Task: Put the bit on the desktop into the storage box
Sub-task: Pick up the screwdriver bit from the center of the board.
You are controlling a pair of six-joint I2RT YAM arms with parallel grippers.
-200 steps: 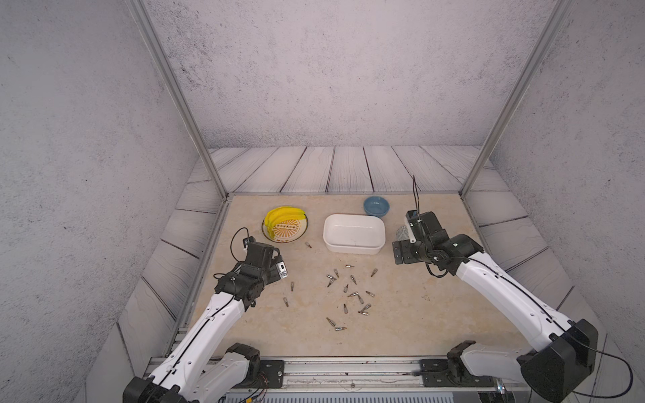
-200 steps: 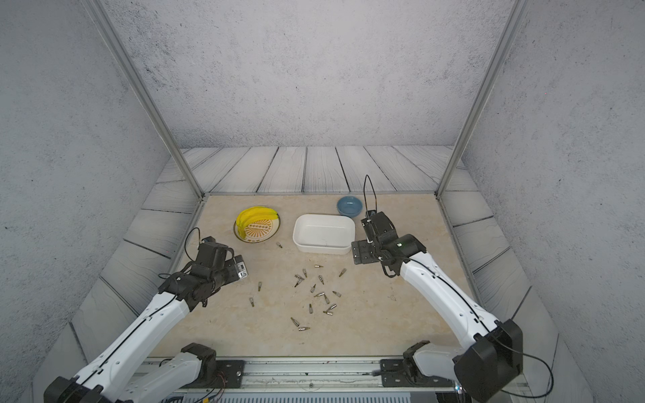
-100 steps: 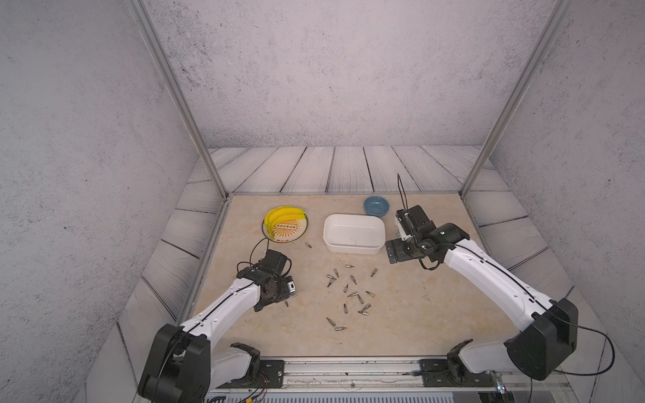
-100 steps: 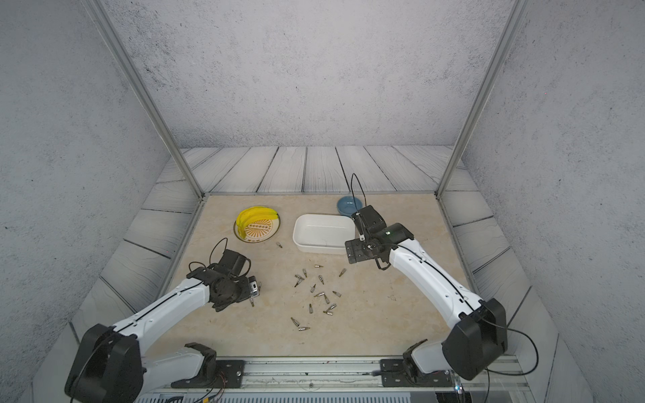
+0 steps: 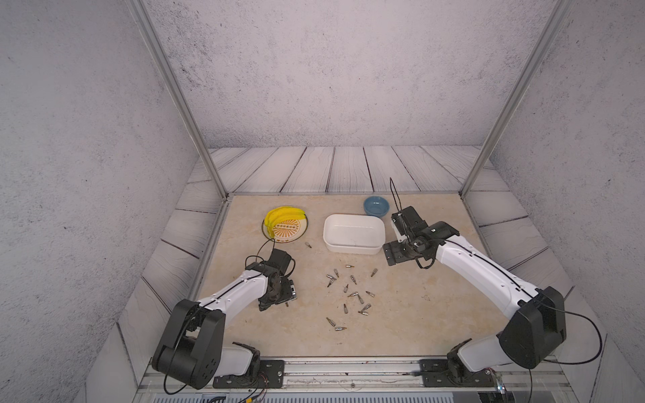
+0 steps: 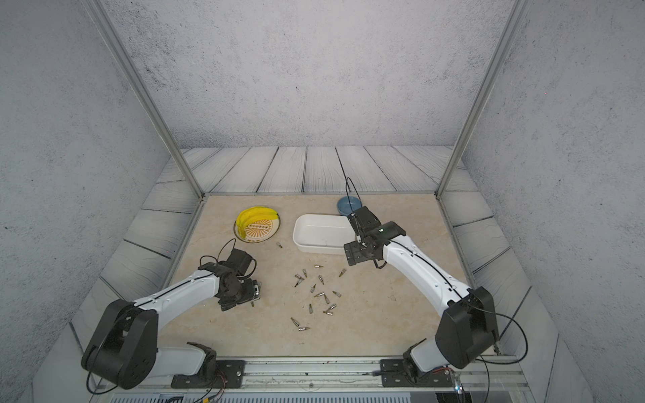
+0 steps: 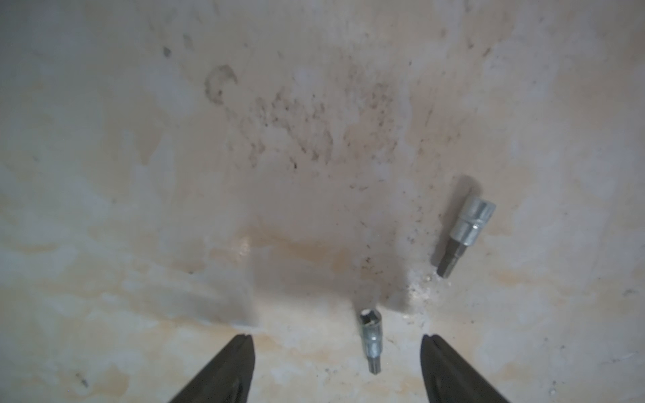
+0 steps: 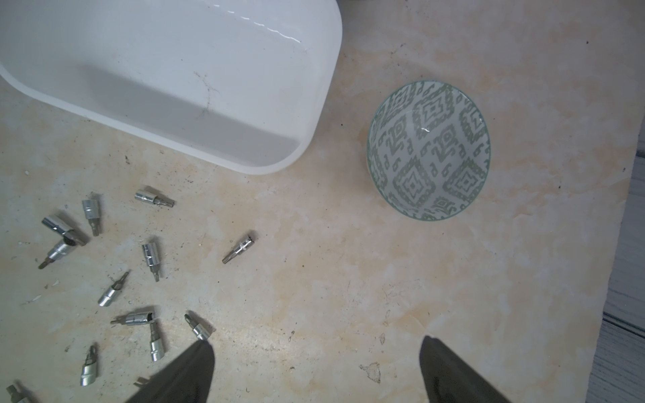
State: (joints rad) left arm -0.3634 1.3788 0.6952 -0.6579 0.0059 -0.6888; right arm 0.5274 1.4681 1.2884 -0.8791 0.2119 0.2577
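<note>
Several small silver bits lie scattered on the beige desktop. My left gripper points down at the desktop's left part. In the left wrist view it is open around one bit, which lies flat nearer one finger and touches neither. A second bit lies just beyond. The white storage box stands at the back middle and looks empty. My right gripper hovers by the box's right end. In its wrist view it is open over bare desktop, with the box ahead.
A blue bowl stands behind the storage box. A patterned plate with yellow bananas is at the back left, with a lone bit beside it. A grey-green patterned bowl sits to the right of the storage box. Grey plank panels ring the desktop.
My left gripper has come down and forward onto the left-hand bits, and its jaws have narrowed somewhat. My right gripper has moved slightly left towards the storage box.
</note>
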